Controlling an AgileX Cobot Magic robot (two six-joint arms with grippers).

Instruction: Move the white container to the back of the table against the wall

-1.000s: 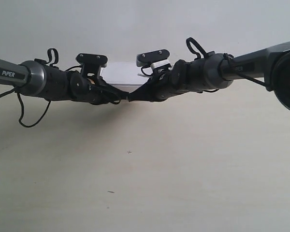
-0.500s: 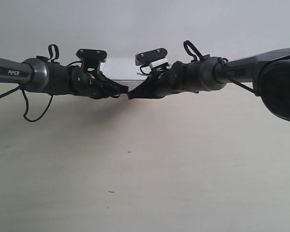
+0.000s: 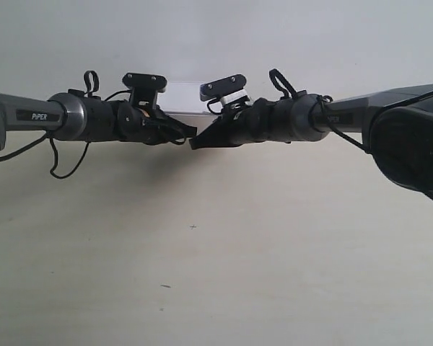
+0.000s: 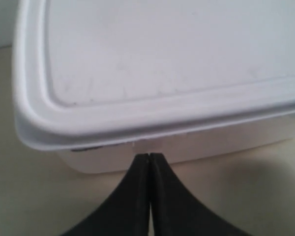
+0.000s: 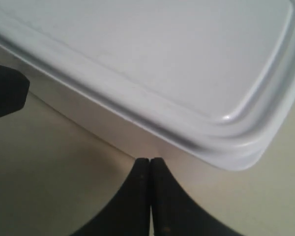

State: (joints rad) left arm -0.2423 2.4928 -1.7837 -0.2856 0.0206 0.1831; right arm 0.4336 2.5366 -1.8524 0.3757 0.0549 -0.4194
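Note:
The white container (image 3: pixel 182 97) stands far back on the table (image 3: pixel 231 252), close under the wall (image 3: pixel 216 32), mostly hidden behind the two wrists. Both arms meet in front of it. The gripper of the arm at the exterior view's left (image 3: pixel 193 133) and that of the arm at the exterior view's right (image 3: pixel 193 143) nearly touch each other. My left gripper (image 4: pixel 149 156) is shut, tips pressed against the container's side wall (image 4: pixel 211 142) below the lid rim near a corner. My right gripper (image 5: pixel 150 160) is shut too, tips against the container's side (image 5: pixel 113 129) under its lid (image 5: pixel 157 54).
The other gripper's dark tip (image 5: pixel 5 91) shows beside the container in the right wrist view. Loose black cables (image 3: pixel 58 169) hang under the arm at the exterior view's left. A large dark housing (image 3: pixel 411 137) fills the right edge. A few dark specks (image 3: pixel 193 227) mark the table.
Both arms have pushed further back toward the wall, and the white container has slid back with them. Both grippers stayed shut with tips together.

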